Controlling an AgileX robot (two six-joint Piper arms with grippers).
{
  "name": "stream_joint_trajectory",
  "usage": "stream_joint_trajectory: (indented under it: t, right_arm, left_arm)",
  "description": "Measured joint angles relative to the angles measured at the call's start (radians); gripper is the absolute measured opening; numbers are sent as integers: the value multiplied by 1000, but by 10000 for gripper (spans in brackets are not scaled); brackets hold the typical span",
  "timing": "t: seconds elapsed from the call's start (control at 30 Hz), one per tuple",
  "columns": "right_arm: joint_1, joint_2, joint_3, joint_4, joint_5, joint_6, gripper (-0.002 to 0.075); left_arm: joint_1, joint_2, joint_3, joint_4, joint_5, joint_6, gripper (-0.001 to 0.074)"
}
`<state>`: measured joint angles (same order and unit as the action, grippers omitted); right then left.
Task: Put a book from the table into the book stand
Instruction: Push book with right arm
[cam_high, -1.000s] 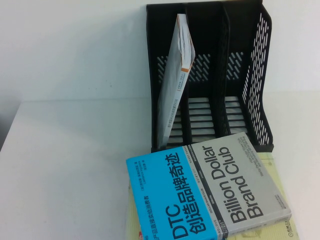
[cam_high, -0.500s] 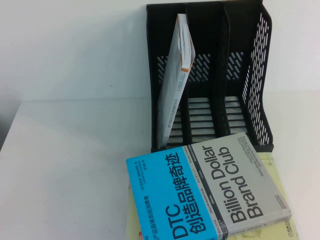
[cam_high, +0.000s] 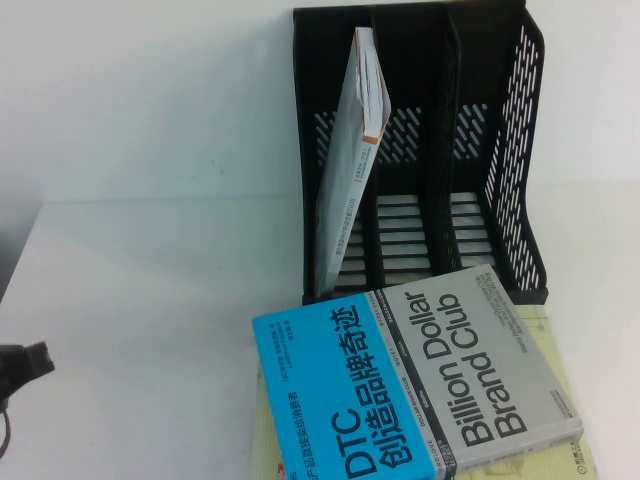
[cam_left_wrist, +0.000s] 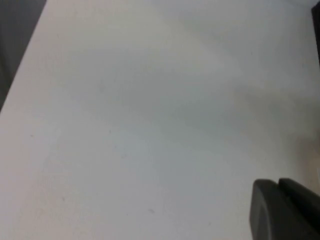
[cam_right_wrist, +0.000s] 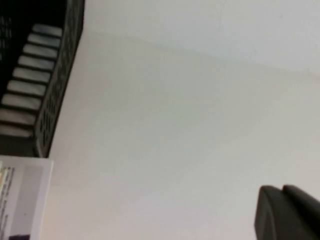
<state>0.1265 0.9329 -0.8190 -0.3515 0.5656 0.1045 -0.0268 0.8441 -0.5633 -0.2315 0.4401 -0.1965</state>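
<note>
Plain white flat table (cam_high: 140, 300), bare on the left. At the back, tall black plastic three-slot book stand (cam_high: 520, 150) with perforated sides; thin white-grey book with an orange mark (cam_high: 355, 150) leaning in its left slot. In front of the stand, thick blue-and-grey book lettered "DTC" (cam_high: 415, 385) lying flat atop a larger pale yellow-green book (cam_high: 570, 380). Left gripper (cam_high: 25, 365) at the table's left edge, fingers cannot tell. Right gripper (cam_right_wrist: 287, 212) over bare table right of the stand, cannot tell either.
</note>
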Motion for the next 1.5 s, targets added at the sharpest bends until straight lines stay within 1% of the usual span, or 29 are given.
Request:
stream_joint_trajectory:
  t: [0.03, 0.1, 0.23, 0.3, 0.4, 0.47, 0.57, 0.63, 0.73, 0.83, 0.97, 1.1, 1.17, 1.27, 1.37, 1.43, 1.5]
  right_arm:
    - [2, 29, -10, -5, 23, 53, -3]
    - [3, 104, -36, 37, 83, 87, -3]
    - [4, 225, -70, 242, 185, 11, -3]
    - [4, 282, -74, 384, 196, -75, -3]
    - [5, 333, -77, 627, 196, -266, -3]
    - [8, 359, -81, 747, 194, -358, -3]
    - [10, 391, -80, 865, 188, -448, -3]
    - [10, 409, -80, 919, 184, -497, -3]
    - [12, 439, -80, 990, 180, -560, -3]
    - [30, 479, -80, 1023, 166, -590, -3]
    - [74, 539, -80, 1036, 145, -611, -3]
    - [112, 569, -93, 1047, 119, -614, -3]
    - [138, 577, -97, 1055, 105, -616, -3]
    - [176, 589, -100, 1065, 91, -617, -3]
    - [209, 602, -106, 1078, 81, -617, -3]
    - [219, 608, -108, 1088, 79, -617, -3]
    - [222, 611, -108, 1104, 79, -615, -3]
  left_arm:
    - [0, 24, -14, -9, 21, 16, -4]
    - [0, 65, -42, -51, 60, 67, -4]
    - [0, 147, -93, -212, 138, 268, -4]
    - [0, 182, -116, -295, 174, 361, -4]
    - [0, 237, -144, -402, 228, 472, -4]
    - [7, 280, -154, -479, 267, 545, -4]
    - [70, 334, -156, -624, 361, 673, -4]
    - [147, 372, -156, -741, 453, 771, -4]
    - [269, 421, -156, -889, 569, 862, -4]
    - [342, 455, -161, -949, 636, 912, -4]
    - [350, 464, -162, -913, 678, 926, -4]
    - [314, 464, -162, -840, 687, 871, 5]
    - [293, 464, -162, -809, 689, 833, 37]
    - [272, 464, -162, -762, 683, 766, 132]
    - [268, 464, -162, -741, 668, 702, 290]
    - [268, 464, -159, -755, 661, 666, 421]
    - [268, 464, -140, -789, 657, 656, 536]
